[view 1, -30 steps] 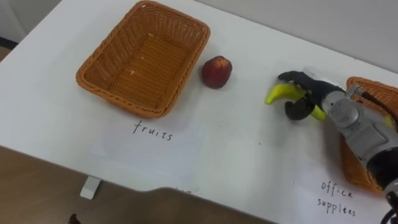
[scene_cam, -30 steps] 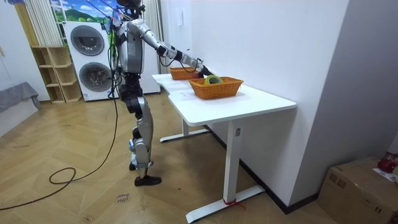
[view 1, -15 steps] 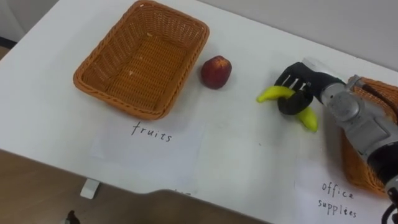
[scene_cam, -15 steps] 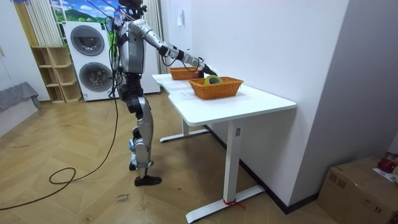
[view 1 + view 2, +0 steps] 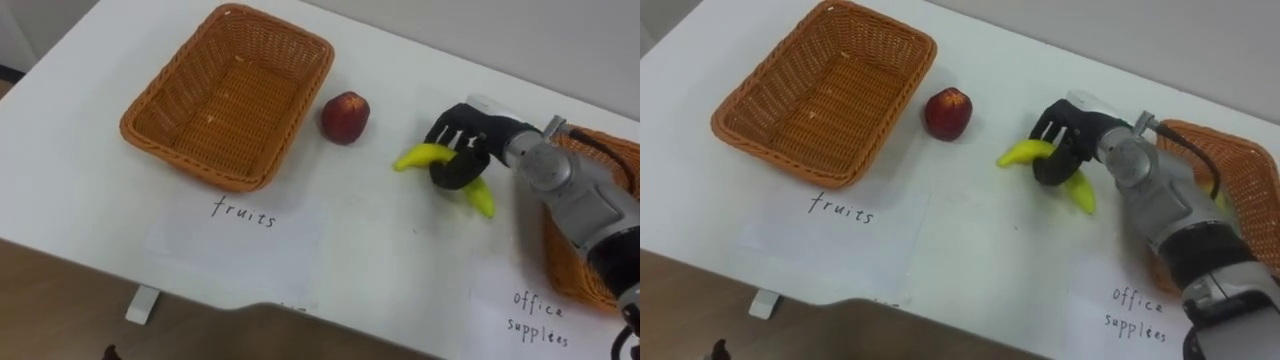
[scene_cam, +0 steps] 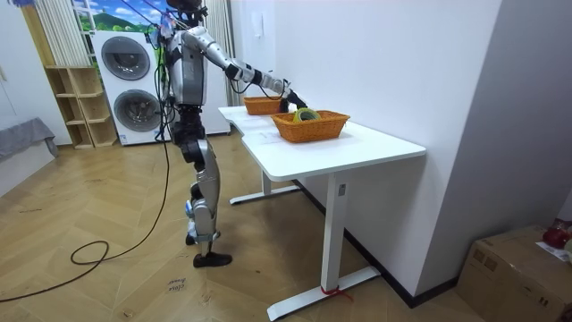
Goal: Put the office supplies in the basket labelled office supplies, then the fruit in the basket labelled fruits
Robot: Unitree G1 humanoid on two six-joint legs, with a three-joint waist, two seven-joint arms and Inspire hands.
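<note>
In the left eye view the right hand [image 5: 462,150] lies over the white table [image 5: 400,260], its fingers [image 5: 447,138] clenched round the middle of the banana [image 5: 412,158]. One yellow end sticks out to the left of the fingers and the other shows below them. Whether the banana is clear of the table top cannot be told. Compared with a second ago, hand and banana are further left, so the gap to the red fruit [image 5: 345,117] left of the fingers has narrowed. The red fruit sits just beside the empty basket [image 5: 225,182], as before. The second basket [image 5: 553,250] is behind the wrist, to the right.

In the room view the robot stands at the table's side, washing machines [image 6: 132,80] behind it. Its right arm is stretched out over the top, and the hand [image 6: 290,95] is between the two baskets. Its stance matches the earlier pictures.

In the right eye view the fingers [image 5: 1050,128] wrap the banana [image 5: 1018,154], and the red fruit [image 5: 948,112] is near, to their left.
</note>
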